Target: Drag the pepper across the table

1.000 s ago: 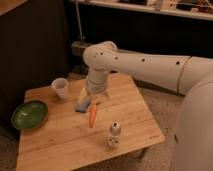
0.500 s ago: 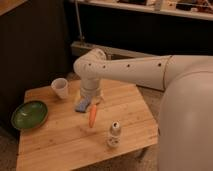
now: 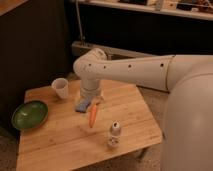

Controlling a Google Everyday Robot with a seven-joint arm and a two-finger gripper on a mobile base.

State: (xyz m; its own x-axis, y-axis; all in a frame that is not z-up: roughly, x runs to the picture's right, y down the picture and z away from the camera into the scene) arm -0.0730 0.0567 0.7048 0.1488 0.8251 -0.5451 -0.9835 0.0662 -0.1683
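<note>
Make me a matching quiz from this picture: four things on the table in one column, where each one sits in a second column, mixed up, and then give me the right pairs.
Things:
1. bowl
2. cup
3. pepper
4. bottle

Places on the table, as seen in the camera view:
A. by the near edge, toward the right
B. at the left edge
C. in the middle, its top end right at the gripper
D. in the far left corner

Pairs: 1-B, 2-D, 3-C, 4-A
</note>
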